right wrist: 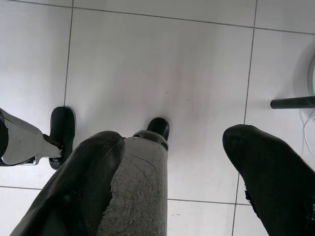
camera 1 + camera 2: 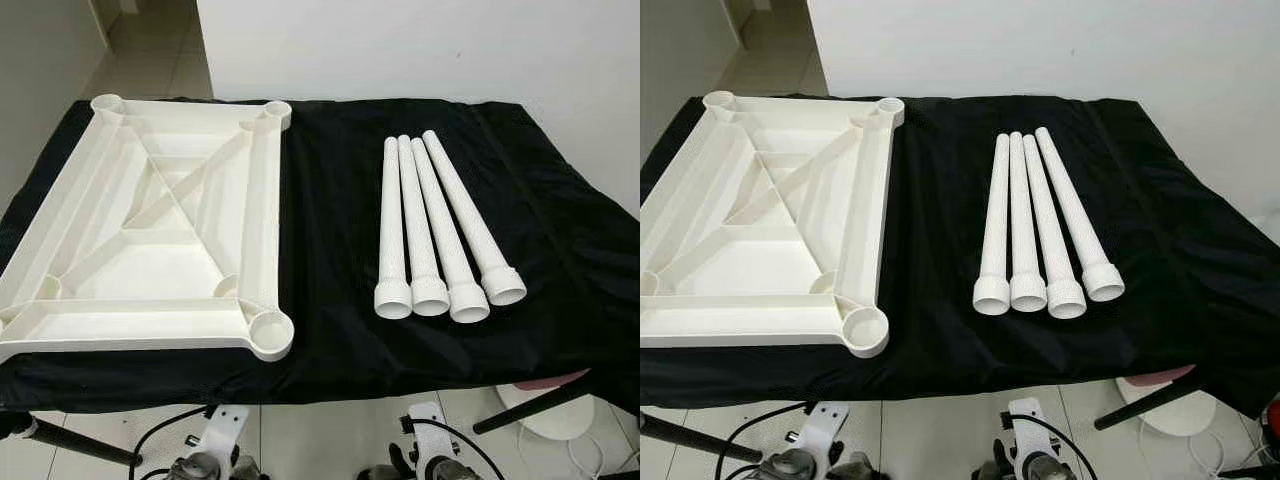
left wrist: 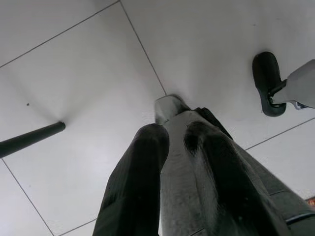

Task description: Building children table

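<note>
An upside-down white plastic tabletop (image 2: 150, 240) with round leg sockets at its corners lies on the left half of a black-draped table (image 2: 330, 250). Several white tube legs (image 2: 430, 225) lie side by side on the right half, flared ends toward me. Both arms hang below the table's front edge, pointing at the tiled floor. My left gripper (image 3: 177, 129) has its black fingers close together with nothing held. My right gripper (image 1: 175, 137) has its fingers spread wide over bare tile.
A white wall stands behind the table. A black support rod (image 2: 530, 405) slants under the right front corner, above a white round base (image 2: 545, 415) with a pink edge. Another black rod (image 2: 80, 445) lies low on the left. Cables trail on the floor.
</note>
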Tool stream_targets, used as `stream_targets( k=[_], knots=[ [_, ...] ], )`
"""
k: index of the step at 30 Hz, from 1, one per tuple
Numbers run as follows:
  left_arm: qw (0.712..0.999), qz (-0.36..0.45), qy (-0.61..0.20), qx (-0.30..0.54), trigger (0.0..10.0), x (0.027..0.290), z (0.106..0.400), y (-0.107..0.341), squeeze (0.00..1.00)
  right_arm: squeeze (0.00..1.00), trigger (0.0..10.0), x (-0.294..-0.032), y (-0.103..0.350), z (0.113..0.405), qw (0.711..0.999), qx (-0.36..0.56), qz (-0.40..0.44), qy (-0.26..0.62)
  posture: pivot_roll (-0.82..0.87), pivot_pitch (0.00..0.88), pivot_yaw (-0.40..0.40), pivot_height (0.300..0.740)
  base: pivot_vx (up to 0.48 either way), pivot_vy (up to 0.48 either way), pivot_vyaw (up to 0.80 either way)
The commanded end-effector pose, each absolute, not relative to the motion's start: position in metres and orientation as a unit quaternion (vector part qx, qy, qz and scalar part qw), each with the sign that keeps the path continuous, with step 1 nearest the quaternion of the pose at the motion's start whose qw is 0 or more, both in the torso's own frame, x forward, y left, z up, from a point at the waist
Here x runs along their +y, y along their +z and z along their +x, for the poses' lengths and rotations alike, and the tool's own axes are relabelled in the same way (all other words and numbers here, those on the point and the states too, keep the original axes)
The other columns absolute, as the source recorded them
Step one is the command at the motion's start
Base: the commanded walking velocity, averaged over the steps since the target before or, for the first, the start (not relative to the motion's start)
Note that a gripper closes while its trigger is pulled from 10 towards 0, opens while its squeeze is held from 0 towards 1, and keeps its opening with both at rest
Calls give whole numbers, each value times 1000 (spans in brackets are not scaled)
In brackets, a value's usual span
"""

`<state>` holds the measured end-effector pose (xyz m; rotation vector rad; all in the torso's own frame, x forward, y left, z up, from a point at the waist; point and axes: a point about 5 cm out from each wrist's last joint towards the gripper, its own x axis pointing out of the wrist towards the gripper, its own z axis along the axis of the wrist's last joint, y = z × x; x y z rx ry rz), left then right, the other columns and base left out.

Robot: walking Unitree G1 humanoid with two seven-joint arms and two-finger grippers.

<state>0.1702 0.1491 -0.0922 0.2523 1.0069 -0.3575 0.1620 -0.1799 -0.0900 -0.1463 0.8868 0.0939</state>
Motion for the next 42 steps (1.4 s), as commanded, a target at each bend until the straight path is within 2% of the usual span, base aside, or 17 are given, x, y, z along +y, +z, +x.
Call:
stream_targets(
  k=[1, 42],
  knots=[
    [846, 115, -163, 494, 10000, 152, 164, -95, 0, 0, 10000, -182, -92, 158, 896, 436, -68, 38, -9, 0, 14, 740, 0, 0, 0],
    [834, 111, -152, 519, 10000, 157, 158, -98, 0, 0, 10000, -178, -102, 137, 874, 481, -59, 25, -13, 0, 28, 740, -12, 0, 0]
  ],
)
